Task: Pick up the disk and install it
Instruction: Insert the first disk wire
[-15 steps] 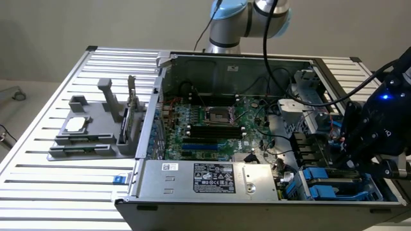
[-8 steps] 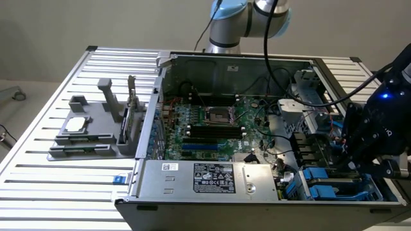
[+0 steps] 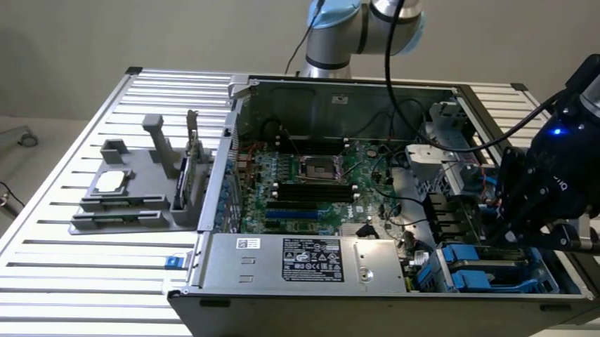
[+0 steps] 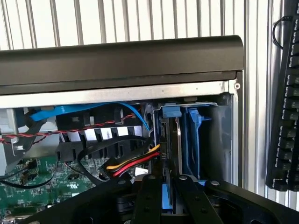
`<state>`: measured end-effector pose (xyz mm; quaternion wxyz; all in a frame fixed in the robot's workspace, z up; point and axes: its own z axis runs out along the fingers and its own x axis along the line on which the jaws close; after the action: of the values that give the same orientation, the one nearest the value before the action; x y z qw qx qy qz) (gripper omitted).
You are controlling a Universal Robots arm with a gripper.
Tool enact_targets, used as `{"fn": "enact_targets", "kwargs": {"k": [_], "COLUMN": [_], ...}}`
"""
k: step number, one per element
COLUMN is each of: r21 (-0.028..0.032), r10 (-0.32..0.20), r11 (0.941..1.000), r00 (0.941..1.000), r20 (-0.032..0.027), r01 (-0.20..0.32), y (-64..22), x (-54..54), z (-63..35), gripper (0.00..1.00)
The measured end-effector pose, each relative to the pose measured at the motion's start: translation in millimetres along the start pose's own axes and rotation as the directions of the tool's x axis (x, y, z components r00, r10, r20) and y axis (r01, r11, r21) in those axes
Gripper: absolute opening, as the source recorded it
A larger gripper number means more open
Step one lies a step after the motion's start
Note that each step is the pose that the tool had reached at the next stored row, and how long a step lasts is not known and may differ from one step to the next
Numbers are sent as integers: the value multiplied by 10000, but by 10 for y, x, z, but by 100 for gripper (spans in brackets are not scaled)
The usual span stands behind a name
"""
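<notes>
The end effector (image 4: 166, 181) is clamping the blue-railed disk (image 4: 171, 149) between its fingers (image 4: 148, 196), gripping it edge-on. The disk is standing upright in the blue drive bay (image 4: 205, 140) at the corner of the open case (image 3: 281, 270), beside red, yellow and black cables (image 4: 133, 163). In the exterior view the end effector (image 3: 518, 242) is hanging over the case's right end, and the case is sitting on the slatted tabletop (image 3: 56, 281).

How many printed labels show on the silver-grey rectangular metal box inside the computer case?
2: a small white label near the box's end on the exterior view's left; a large black label mid-box. Other faces are hidden.
</notes>
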<state>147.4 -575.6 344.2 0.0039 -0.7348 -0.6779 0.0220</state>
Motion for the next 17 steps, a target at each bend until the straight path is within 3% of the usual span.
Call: {"fn": "enact_targets", "kwargs": {"k": [6,17], "r21": [114,475], "r10": [39,74], "r11": [9999,9988], "r00": [9998,9983], "r20": [184,574], "r01": [-41,-101], "y": [49,136], "x": [40,105], "z": [-3,-7], "gripper": [16,16]}}
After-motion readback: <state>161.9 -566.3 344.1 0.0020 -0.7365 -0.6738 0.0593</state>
